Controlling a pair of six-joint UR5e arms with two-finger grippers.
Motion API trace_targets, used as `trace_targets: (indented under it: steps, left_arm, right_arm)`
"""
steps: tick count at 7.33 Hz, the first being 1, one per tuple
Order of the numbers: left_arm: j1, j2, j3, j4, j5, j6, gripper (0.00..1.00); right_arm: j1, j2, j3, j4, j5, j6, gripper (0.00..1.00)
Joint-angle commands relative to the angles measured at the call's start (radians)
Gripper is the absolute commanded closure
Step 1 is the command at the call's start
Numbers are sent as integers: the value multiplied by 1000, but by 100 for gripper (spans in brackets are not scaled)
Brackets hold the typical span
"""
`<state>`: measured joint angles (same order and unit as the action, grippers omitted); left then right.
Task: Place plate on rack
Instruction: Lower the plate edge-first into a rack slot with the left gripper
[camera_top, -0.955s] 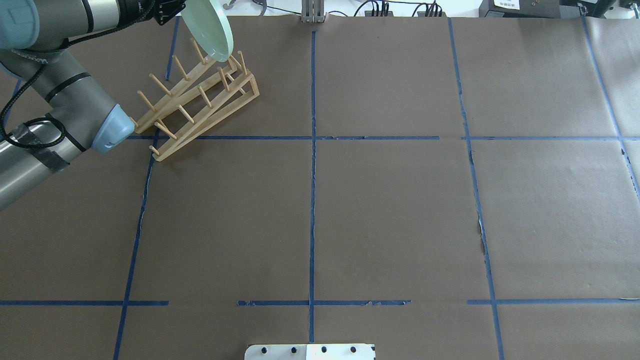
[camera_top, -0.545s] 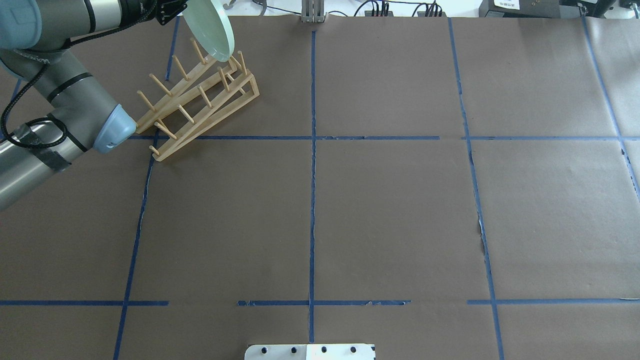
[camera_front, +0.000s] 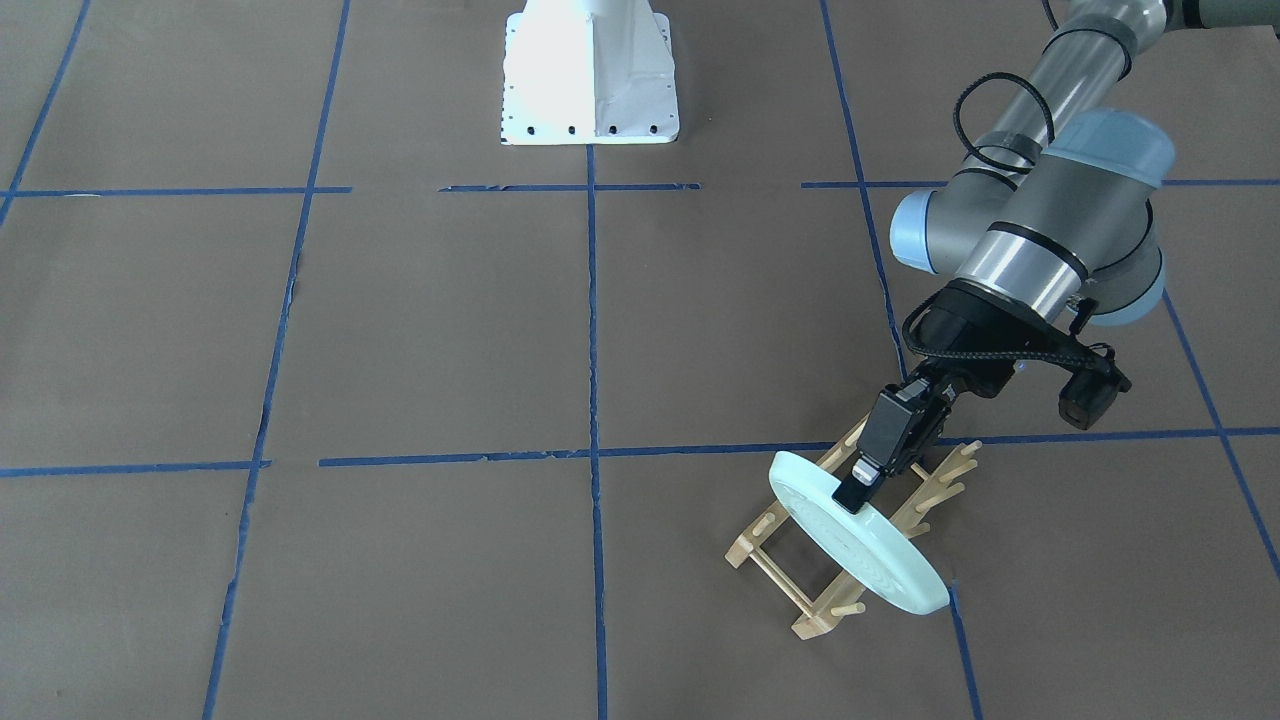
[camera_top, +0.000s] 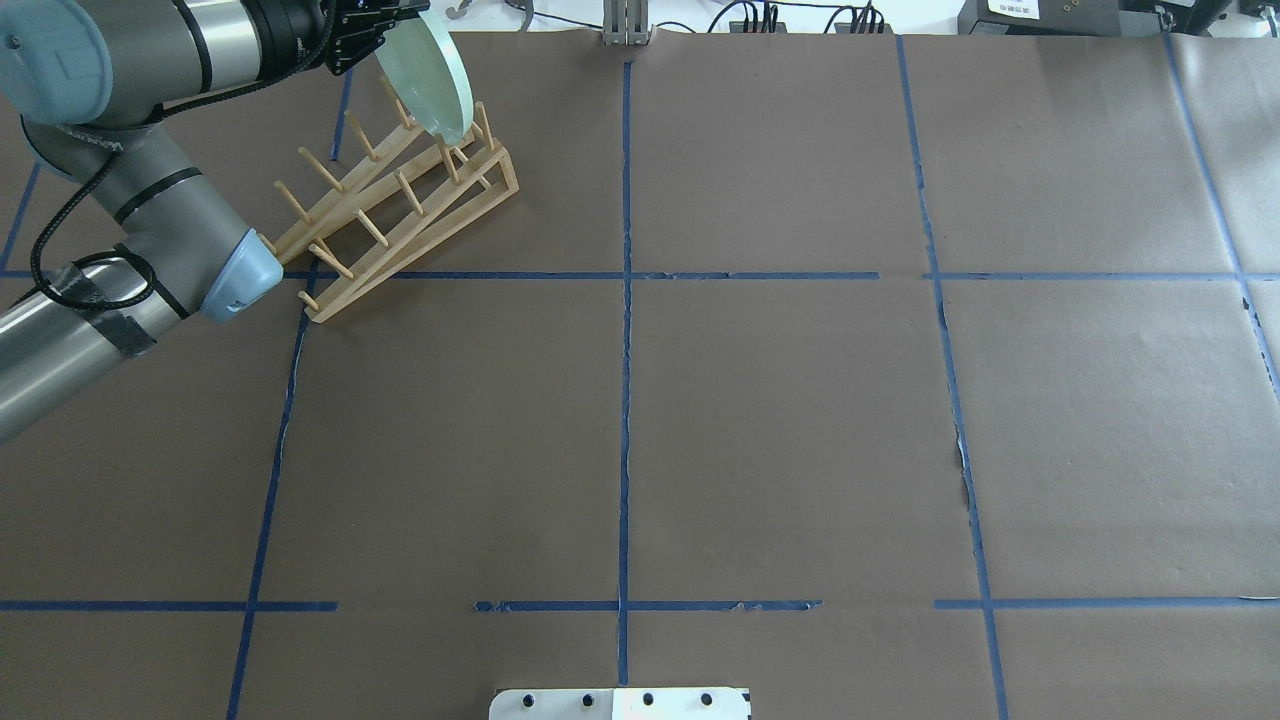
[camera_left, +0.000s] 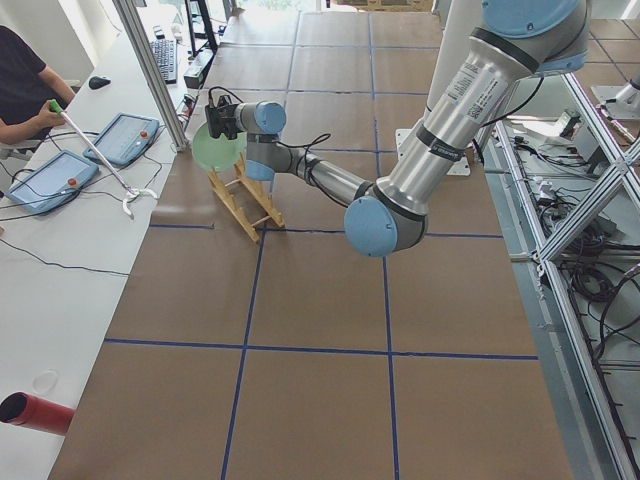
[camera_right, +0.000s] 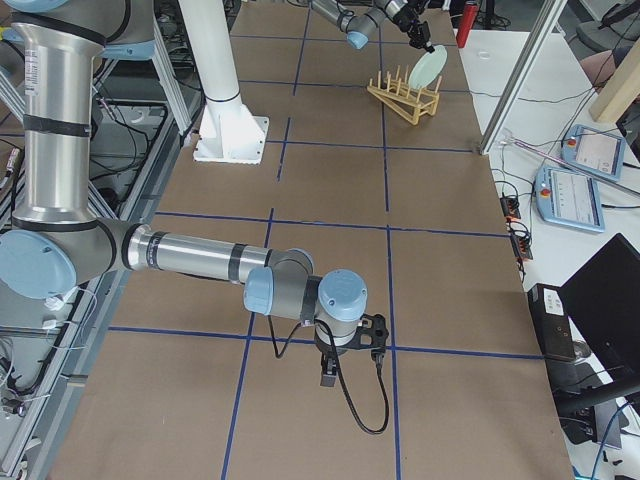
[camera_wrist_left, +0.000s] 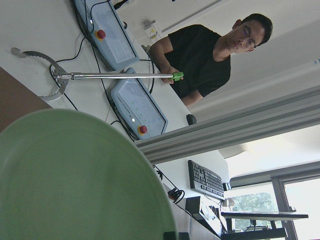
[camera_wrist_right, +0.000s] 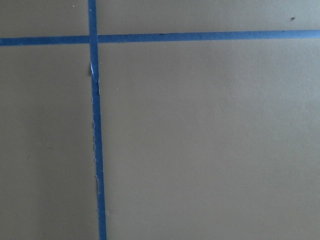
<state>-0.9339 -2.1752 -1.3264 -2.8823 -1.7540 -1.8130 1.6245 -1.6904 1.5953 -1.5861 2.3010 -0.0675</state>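
Note:
My left gripper (camera_front: 858, 487) is shut on the rim of the pale mint-green plate (camera_front: 865, 548). It holds the plate tilted, nearly on edge, over the far end of the light-wood rack (camera_front: 745, 550). In the overhead view the plate (camera_top: 432, 78) has its lower edge down among the last pegs of the rack (camera_top: 505, 180). I cannot tell whether it touches them. The plate fills the lower left of the left wrist view (camera_wrist_left: 75, 185). My right gripper (camera_right: 328, 378) shows only in the exterior right view, low over the table, and I cannot tell whether it is open.
Brown paper with blue tape lines (camera_top: 625, 400) covers the table. The white robot base (camera_front: 588, 75) stands at the near edge. An operator (camera_wrist_left: 210, 60) sits beyond the far edge with a grabber stick and tablets.
My left gripper has carried the plate down and a little right, turning it more on edge, so its lower edge now sits among the rack's end pegs. The rack has not moved.

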Motion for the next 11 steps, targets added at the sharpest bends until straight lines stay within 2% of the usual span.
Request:
trace_targets:
  steps: [1, 4, 5, 6, 7, 8, 9, 10, 11]
  left_arm:
    - [15, 0, 22, -2, 1, 6, 100]
    - [23, 0, 29, -2, 1, 6, 100]
    - [27, 0, 29, -2, 1, 6, 94]
    - [27, 0, 29, -2, 2, 6, 21]
    - [26, -3, 27, 9, 2, 9, 0]
    - [21, -2, 23, 27, -1, 49, 0]
    - [12, -1, -3, 114, -8, 98, 0]
    - [-29, -1, -43, 241, -57, 148, 0]
    - [-113, 11, -62, 356, -216, 256, 0]
  right_arm:
    - [0, 0, 0, 0, 0, 0, 0]
    - [0, 0, 0, 0, 0, 0, 0]
    - [0, 0, 0, 0, 0, 0, 0]
    - [0, 0, 0, 0, 0, 0, 0]
    - [0, 0, 0, 0, 0, 0, 0]
    - [0, 0, 0, 0, 0, 0, 0]
    - [0, 0, 0, 0, 0, 0, 0]
    - [0, 0, 0, 0, 0, 0, 0]
    - [0, 0, 0, 0, 0, 0, 0]
